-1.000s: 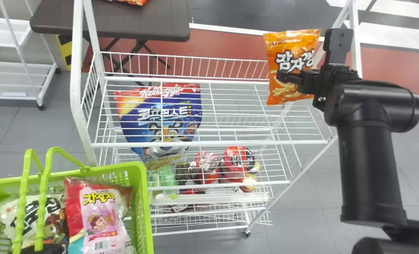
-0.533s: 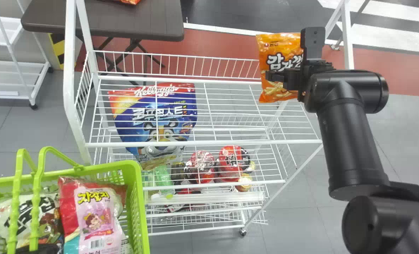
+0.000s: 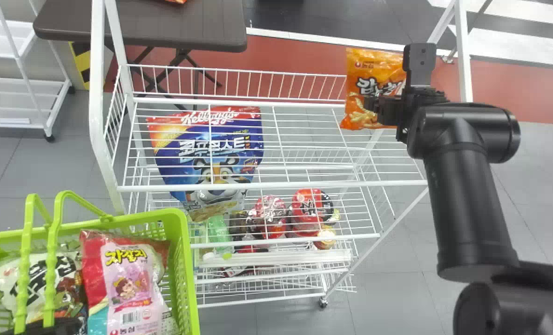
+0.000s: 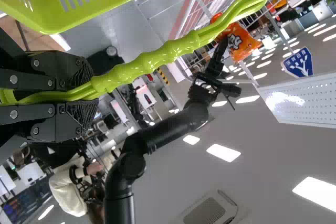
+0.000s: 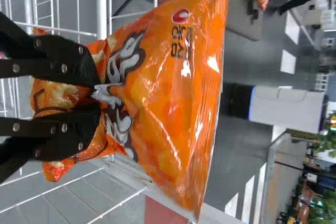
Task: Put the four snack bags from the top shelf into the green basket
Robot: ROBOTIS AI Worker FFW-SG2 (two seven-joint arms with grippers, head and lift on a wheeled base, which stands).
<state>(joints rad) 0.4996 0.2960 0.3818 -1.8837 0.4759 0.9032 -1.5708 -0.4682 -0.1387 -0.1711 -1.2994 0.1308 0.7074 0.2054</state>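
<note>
Pinching a crinkled orange snack bag (image 3: 358, 88) in the closed fingers of the right gripper (image 3: 373, 103), at the upper right of the frame, by the far right corner of the white wire top shelf (image 3: 276, 186). Clasping the handles (image 3: 50, 270) of the green basket (image 3: 186, 260) with the left gripper (image 3: 48, 327) at lower left, with pink (image 3: 130, 288) and white snack bags (image 3: 30, 284) inside.

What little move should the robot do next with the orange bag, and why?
I'd ease the right end effector toward the robot's left, without letting go. It is pinching the orange bag over by the right side of the rack, but the green basket is at the left, so dropping it now would probably miss.
</note>
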